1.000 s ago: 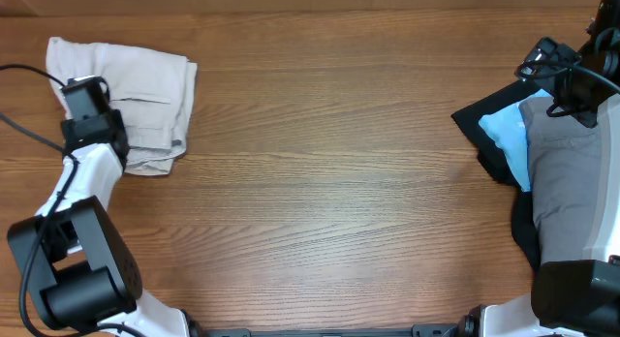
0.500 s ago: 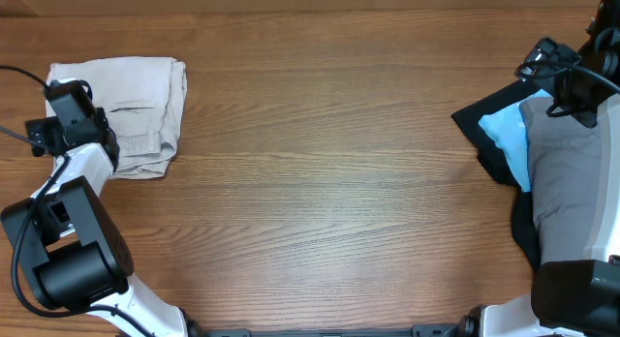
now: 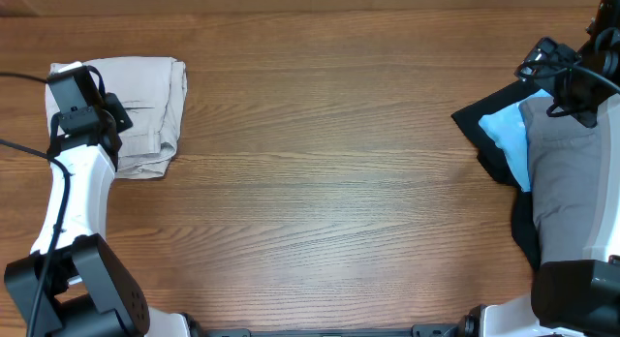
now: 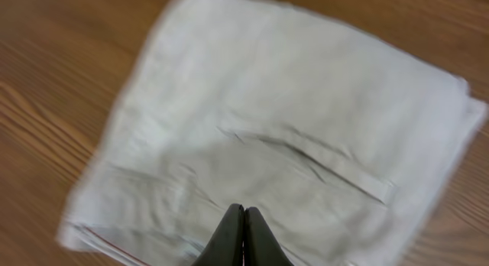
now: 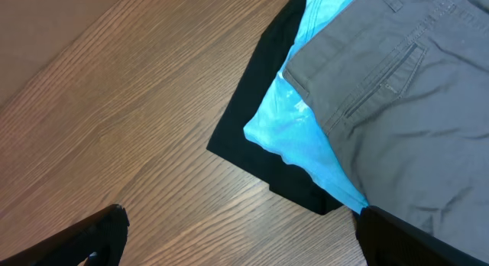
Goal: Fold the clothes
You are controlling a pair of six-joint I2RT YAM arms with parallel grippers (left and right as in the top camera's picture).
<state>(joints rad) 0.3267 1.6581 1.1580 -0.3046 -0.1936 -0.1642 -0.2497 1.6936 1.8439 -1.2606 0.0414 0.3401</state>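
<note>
The folded beige shorts lie at the table's far left; in the left wrist view they fill the frame, a welt pocket showing. My left gripper hovers over their left part with its fingers pressed together, holding nothing. A pile of a grey garment, a light blue garment and a black garment lies at the right edge, also in the right wrist view. My right gripper is above the pile's far end, fingers wide apart and empty.
Bare wooden table lies between the shorts and the pile. The arm bases stand at the front edge, well in from the corners.
The beige shorts were pulled left and squared up a second ago and now lie still. My left gripper has moved right, over them. The right arm has not moved.
</note>
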